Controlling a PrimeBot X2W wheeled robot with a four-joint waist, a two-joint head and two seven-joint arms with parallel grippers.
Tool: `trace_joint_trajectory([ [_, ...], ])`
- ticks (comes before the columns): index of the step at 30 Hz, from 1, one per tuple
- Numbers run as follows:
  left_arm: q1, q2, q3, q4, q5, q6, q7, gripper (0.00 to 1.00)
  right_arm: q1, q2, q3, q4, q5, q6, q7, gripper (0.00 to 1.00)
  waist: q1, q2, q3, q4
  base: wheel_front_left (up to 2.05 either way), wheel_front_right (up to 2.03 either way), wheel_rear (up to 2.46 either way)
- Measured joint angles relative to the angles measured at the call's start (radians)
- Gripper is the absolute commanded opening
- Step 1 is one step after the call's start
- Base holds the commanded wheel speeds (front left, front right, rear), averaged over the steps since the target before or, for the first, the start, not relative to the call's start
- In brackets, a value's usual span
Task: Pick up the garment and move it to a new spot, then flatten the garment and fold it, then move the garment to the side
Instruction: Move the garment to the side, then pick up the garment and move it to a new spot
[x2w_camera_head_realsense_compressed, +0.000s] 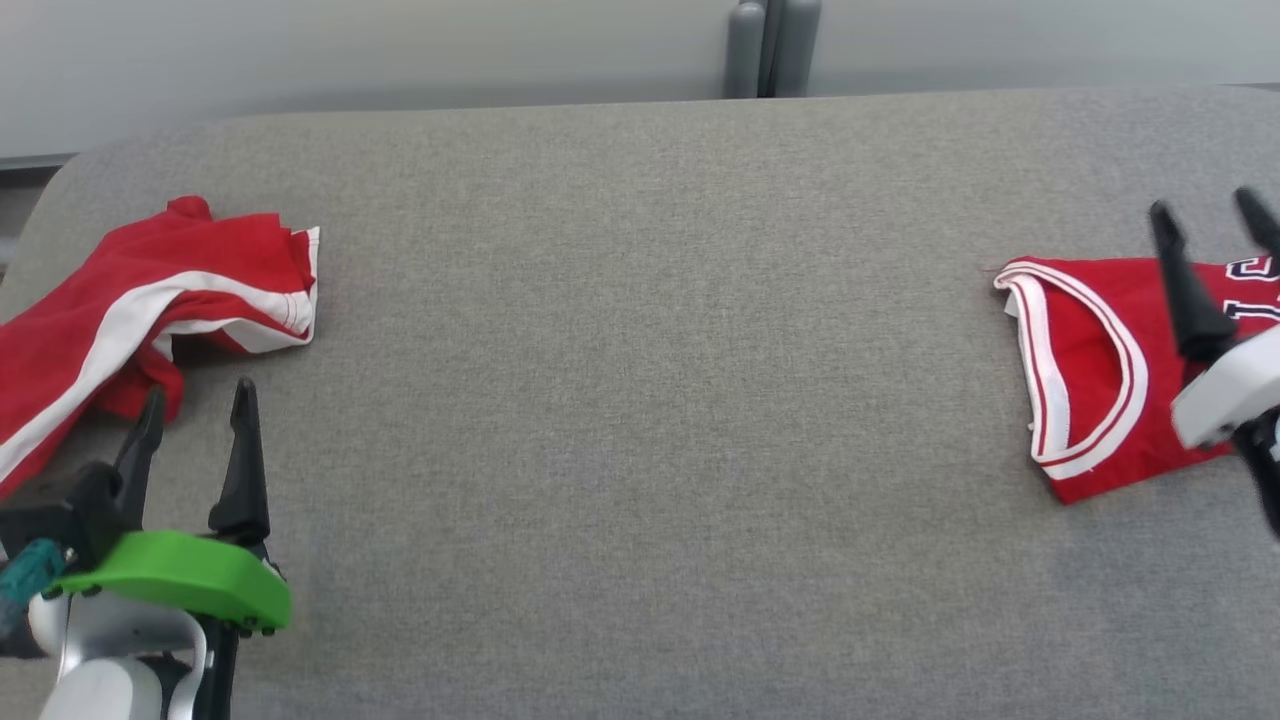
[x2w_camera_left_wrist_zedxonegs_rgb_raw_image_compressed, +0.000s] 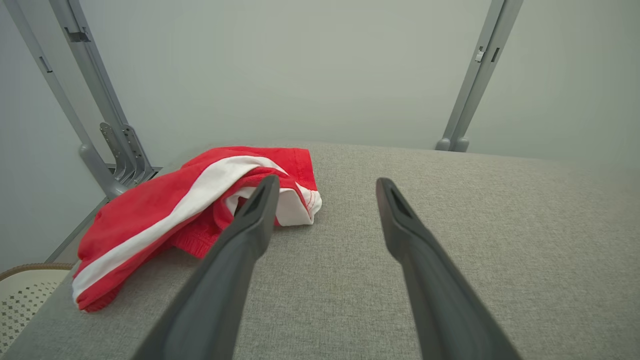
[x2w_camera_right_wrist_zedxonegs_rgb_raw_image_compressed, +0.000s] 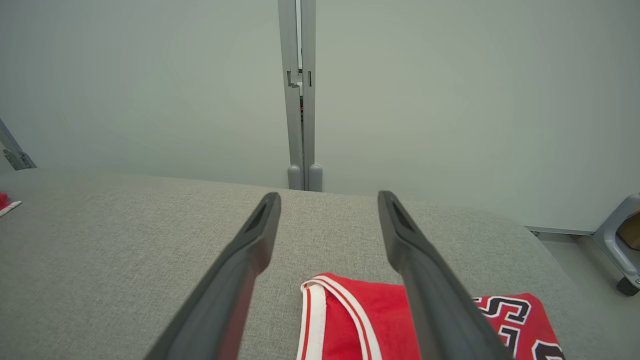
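Observation:
Red shorts with a white side stripe (x2w_camera_head_realsense_compressed: 150, 300) lie crumpled at the left end of the grey padded table (x2w_camera_head_realsense_compressed: 650, 350). My left gripper (x2w_camera_head_realsense_compressed: 197, 395) stands open just in front of them, empty. In the left wrist view the shorts (x2w_camera_left_wrist_zedxonegs_rgb_raw_image_compressed: 165, 210) lie beyond and to the left of that gripper (x2w_camera_left_wrist_zedxonegs_rgb_raw_image_compressed: 327, 182), and its left finger overlaps their hem. A folded red jersey with white trim and dark lettering (x2w_camera_head_realsense_compressed: 1090, 380) lies at the right end. My right gripper (x2w_camera_head_realsense_compressed: 1203, 205) hovers open over it. The right wrist view shows the jersey (x2w_camera_right_wrist_zedxonegs_rgb_raw_image_compressed: 370, 320) under the open right gripper (x2w_camera_right_wrist_zedxonegs_rgb_raw_image_compressed: 328, 196).
A pale wall runs behind the table, with grey upright posts (x2w_camera_head_realsense_compressed: 770, 45) at its back edge. A woven white basket (x2w_camera_left_wrist_zedxonegs_rgb_raw_image_compressed: 25, 290) sits below the table's left end. A grey frame leg with a wheel (x2w_camera_right_wrist_zedxonegs_rgb_raw_image_compressed: 620, 250) stands on the floor past the right end.

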Motion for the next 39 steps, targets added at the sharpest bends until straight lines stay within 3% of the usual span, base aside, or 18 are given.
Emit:
trace_joint_trajectory([
  [9, 0.142, -0.005, 0.008, 0.066, 0.004, -0.004, -0.089, 1.0, 0.223, 0.138, -0.022, 0.081, -0.055, 0.0, -0.131, 1.0, 0.0, 0.0, -0.06, -0.061, 0.0, 0.0, 0.0],
  [20, 0.189, -0.03, -0.006, 0.124, -0.004, -0.027, -0.159, 1.0, 0.315, 0.187, -0.023, 0.122, -0.183, 0.0, -0.155, 1.0, 0.0, 0.0, -0.126, -0.09, 0.0, 0.0, 0.0],
  [30, 0.19, -0.045, 0.018, 0.14, -0.004, -0.027, -0.188, 1.0, 0.295, 0.231, 0.065, 0.068, -0.267, 0.003, -0.161, 1.0, 0.0, 0.0, -0.157, -0.013, 0.0, 0.0, 0.0],
  [39, 0.296, -0.043, 0.12, 0.132, -0.004, -0.017, -0.203, 1.0, 0.183, 0.317, 0.202, 0.064, -0.322, 0.091, -0.162, 1.0, 0.0, 0.0, -0.194, 0.096, 0.0, 0.0, 0.0],
])
